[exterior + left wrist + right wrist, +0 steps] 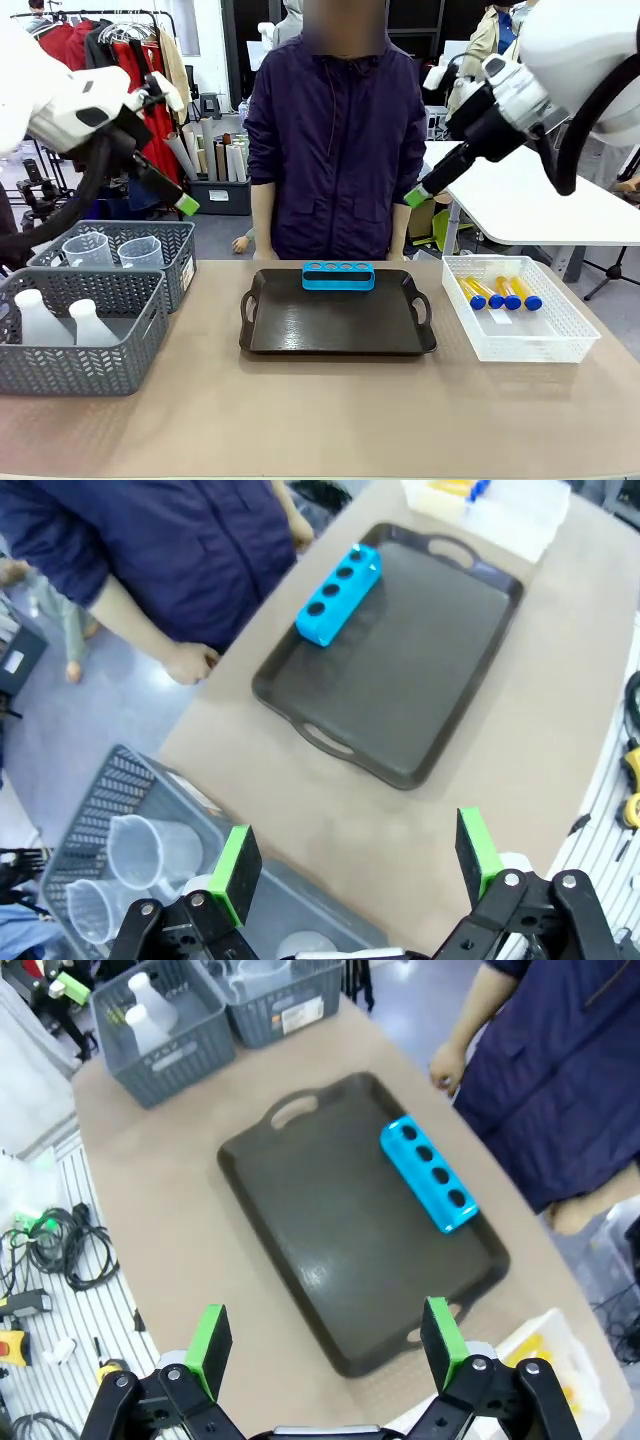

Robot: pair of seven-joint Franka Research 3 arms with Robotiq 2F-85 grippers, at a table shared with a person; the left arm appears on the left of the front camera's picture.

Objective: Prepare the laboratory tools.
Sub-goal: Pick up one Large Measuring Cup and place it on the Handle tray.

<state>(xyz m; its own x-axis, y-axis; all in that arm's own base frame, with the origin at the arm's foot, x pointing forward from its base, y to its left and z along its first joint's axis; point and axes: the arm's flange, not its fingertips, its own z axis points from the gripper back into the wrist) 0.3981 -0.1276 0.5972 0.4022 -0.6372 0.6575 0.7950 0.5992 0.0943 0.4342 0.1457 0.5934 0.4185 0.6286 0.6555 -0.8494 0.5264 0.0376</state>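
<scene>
On the tray [300, 335], along its far edge, lies the blue rack [338, 275] with all four holes empty; nothing else has reached the tray. Right of the tray, four tubes [500, 293] lie side by side in a white basket [560, 345]. Left of the tray stand two grey baskets: the near basket [90, 365] holds two flasks [60, 322], the far basket [175, 265] two beakers [105, 250].

I judge the task barely begun: the tubes are not yet in the rack, and beaker and flask are not yet brought over.

Both arms hang high above the table [300, 430]. The left tool [355, 865] is left of the tray over the grey baskets, released and empty. The right tool [325, 1342] is by the tray's right side, also spread wide and empty.

Basket walls mean each piece must be lifted up and out. A person stands just behind the tray's far edge, one hand [190, 663] close to the table, which could crowd a reach to the rack.
</scene>
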